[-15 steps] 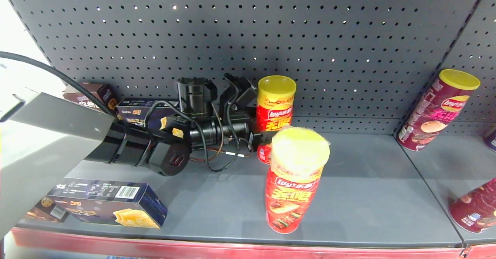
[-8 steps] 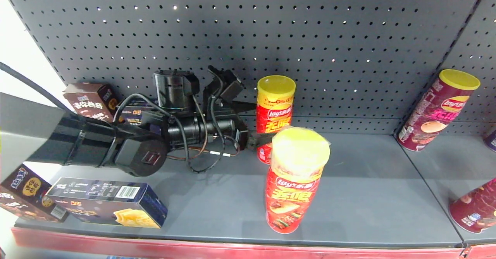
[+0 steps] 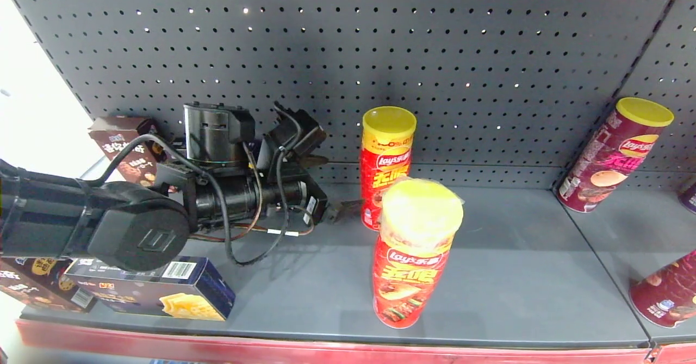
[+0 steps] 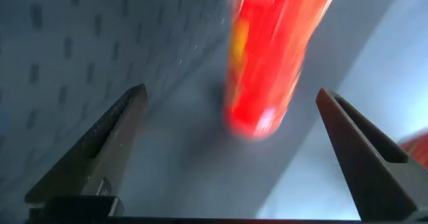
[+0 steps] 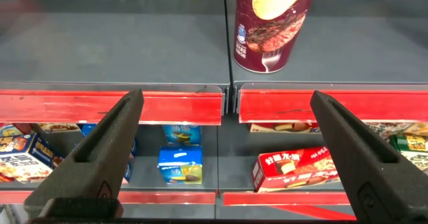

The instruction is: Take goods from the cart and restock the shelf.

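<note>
fingers (image 4: 100,157) of the left gripper (image 3: 340,183) are spread and empty, just left of the far can (image 3: 386,162), which stands upright at the back of the shelf (image 3: 516,266). a stray rightward swing could clip it and topple it onto the near can (image 3: 413,255).

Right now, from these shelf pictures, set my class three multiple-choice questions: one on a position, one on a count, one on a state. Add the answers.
1. Where on the shelf is the rear red can?
A. lying at the front edge
B. upright near the back, behind the front red can
C. stacked on another can

2. How many red cans with yellow lids stand there?
A. one
B. two
C. four

3. How are the left gripper's jaws?
A. shut on a can
B. shut, empty
C. open, holding nothing

Answers:
1 B: it stands close to the pegboard.
2 B: the head view shows two.
3 C: the jaws are spread, clear of the rear red can.
</note>
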`<state>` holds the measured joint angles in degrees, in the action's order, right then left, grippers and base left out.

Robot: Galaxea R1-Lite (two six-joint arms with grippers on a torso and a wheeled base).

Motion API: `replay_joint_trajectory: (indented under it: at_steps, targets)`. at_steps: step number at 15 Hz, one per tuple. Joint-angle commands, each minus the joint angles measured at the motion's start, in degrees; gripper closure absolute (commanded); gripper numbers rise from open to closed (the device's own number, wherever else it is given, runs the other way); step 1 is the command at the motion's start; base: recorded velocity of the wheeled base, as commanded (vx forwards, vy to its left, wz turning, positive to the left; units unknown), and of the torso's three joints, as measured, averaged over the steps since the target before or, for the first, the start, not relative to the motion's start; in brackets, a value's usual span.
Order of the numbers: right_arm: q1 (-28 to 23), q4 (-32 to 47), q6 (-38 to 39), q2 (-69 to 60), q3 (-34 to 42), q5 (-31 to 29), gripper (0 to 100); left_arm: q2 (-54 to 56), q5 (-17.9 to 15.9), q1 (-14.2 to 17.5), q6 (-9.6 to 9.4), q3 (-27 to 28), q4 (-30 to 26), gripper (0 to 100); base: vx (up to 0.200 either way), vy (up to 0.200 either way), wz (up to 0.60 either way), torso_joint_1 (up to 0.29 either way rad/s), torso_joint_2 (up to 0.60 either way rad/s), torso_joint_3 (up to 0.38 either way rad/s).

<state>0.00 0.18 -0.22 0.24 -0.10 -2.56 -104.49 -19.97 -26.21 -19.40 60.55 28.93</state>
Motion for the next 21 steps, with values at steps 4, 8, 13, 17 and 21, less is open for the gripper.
replay_joint_trajectory:
  at_steps: [4, 8, 13, 17, 21]
  targets:
    - [0.0, -0.01, -0.04, 0.11, 0.01, 0.01, 0, 1.92, 10.21, -0.33, -1.87, 0.09, 0.08, 0, 0.0, 0.0, 0.0, 0.0, 0.0, 0.0]
    - [0.0, -0.01, -0.04, 0.11, 0.01, 0.01, 0, -0.1, 17.07, -1.56, -3.19, 0.45, 1.04, 0, 0.0, 0.0, 0.0, 0.0, 0.0, 0.0]
    - [0.0, -0.01, -0.04, 0.11, 0.01, 0.01, 0, -2.74, 18.74, -3.41, -3.19, 2.91, 1.13, 0, 0.0, 0.0, 0.0, 0.0, 0.0, 0.0]
    - [0.0, -0.01, -0.04, 0.11, 0.01, 0.01, 0, -4.32, 18.74, -3.85, -3.1, 3.7, 1.04, 0, 0.0, 0.0, 0.0, 0.0, 0.0, 0.0]
    - [0.0, -0.01, -0.04, 0.11, 0.01, 0.01, 0, -5.11, 18.83, -3.41, -3.02, 4.75, 1.04, 0, 0.0, 0.0, 0.0, 0.0, 0.0, 0.0]
